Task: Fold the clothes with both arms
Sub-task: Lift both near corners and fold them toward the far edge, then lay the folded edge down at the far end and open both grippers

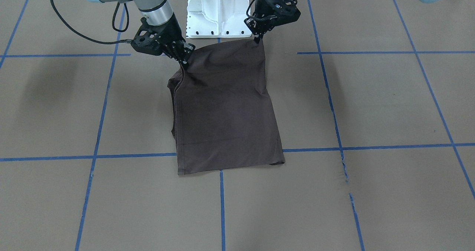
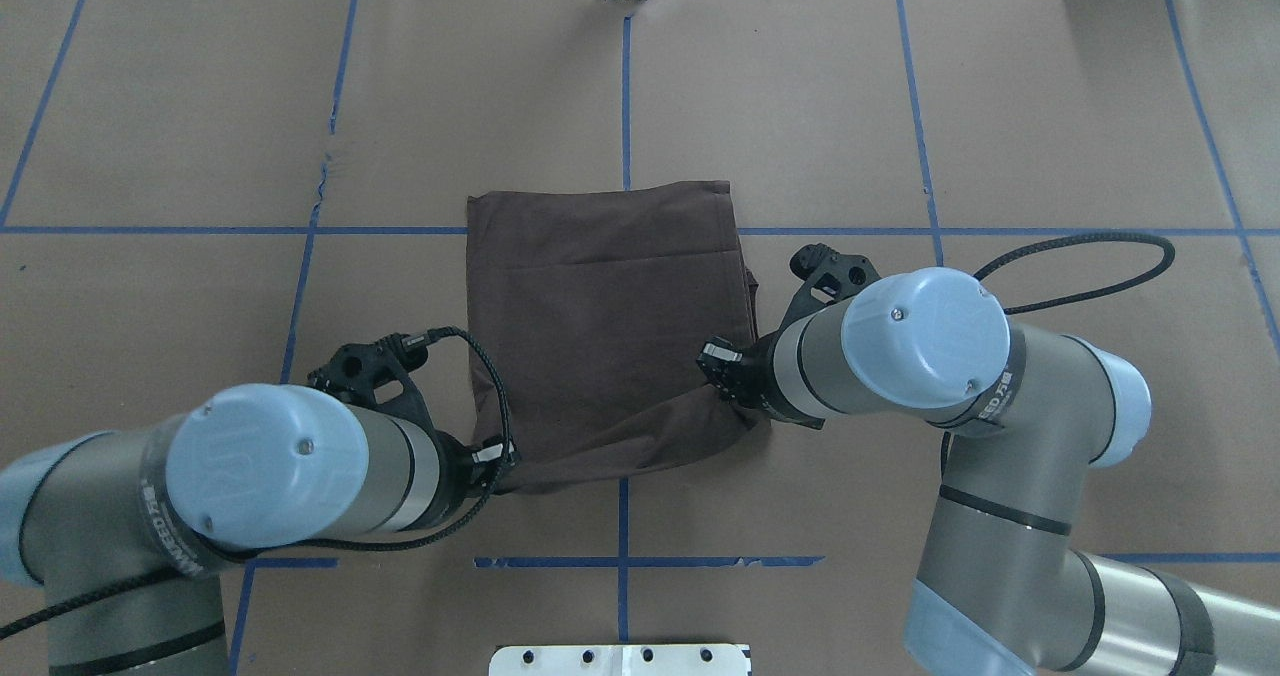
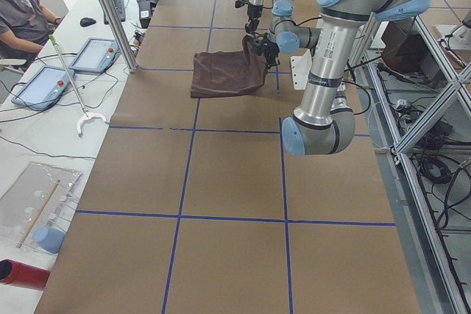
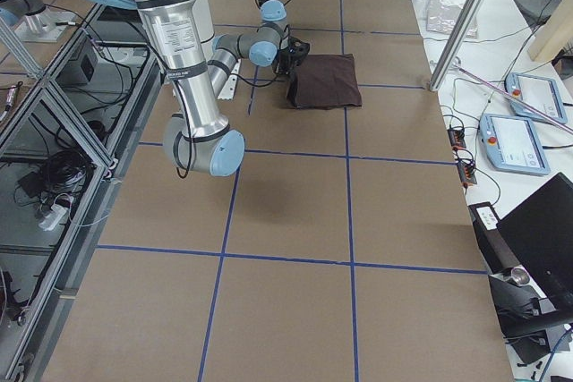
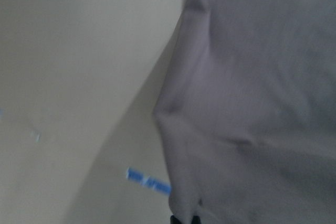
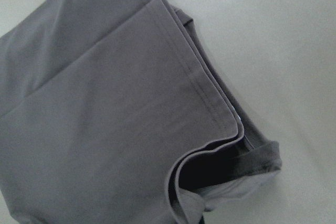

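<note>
The clothes are one dark brown-grey T-shirt (image 1: 222, 110) (image 2: 600, 306), folded into a rough rectangle on the brown table. Its edge nearest the robot is lifted off the table at both corners. My left gripper (image 1: 256, 40) (image 2: 505, 468) is shut on one lifted corner. My right gripper (image 1: 185, 62) (image 2: 722, 381) is shut on the other, where several hemmed layers hang stacked. The left wrist view is blurred, with shirt fabric (image 5: 252, 77) filling its right side. In the right wrist view the shirt's layered edges (image 6: 105, 103) curl above a ribbed band.
The white robot base (image 1: 219, 9) (image 2: 620, 661) stands just behind the lifted edge. Blue tape lines (image 1: 222, 206) grid the table. A person (image 3: 22, 12), tablets (image 3: 96, 55) and cables occupy a side bench.
</note>
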Tool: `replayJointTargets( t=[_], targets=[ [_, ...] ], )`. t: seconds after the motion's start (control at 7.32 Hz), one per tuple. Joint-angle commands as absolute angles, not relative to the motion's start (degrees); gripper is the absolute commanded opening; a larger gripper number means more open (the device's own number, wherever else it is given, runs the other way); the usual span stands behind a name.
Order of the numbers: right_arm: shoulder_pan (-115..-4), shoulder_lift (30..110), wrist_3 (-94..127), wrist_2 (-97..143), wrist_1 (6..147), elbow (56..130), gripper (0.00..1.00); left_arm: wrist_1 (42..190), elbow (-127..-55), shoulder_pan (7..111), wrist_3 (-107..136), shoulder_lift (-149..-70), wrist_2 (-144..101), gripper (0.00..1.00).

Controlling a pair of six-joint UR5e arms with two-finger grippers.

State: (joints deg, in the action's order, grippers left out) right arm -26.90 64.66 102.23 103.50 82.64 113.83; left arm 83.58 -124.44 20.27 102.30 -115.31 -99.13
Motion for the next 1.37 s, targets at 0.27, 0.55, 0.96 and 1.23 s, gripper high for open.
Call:
replayJointTargets(
  t=[0.27, 0.55, 0.96, 1.23],
  targets=[
    [-36.6, 56.9, 101.4, 109.7, 76.8, 100.9, 0.00, 93.7, -112.2, 31.9, 98.5, -119.8, -102.7, 0.00],
    [-37.7, 52.3, 101.5, 109.8, 74.6, 92.5, 0.00, 99.0, -106.8, 34.7, 97.6, -120.1, -102.7, 0.00],
    [-39.7, 45.0, 101.4, 111.3, 73.7, 78.9, 0.00, 105.1, -94.4, 38.1, 95.2, -126.5, -102.3, 0.00],
    [-43.6, 39.5, 101.4, 112.4, 68.7, 66.2, 0.99, 116.8, -75.9, 43.7, 86.4, -131.2, -101.9, 1.00]
  ],
)
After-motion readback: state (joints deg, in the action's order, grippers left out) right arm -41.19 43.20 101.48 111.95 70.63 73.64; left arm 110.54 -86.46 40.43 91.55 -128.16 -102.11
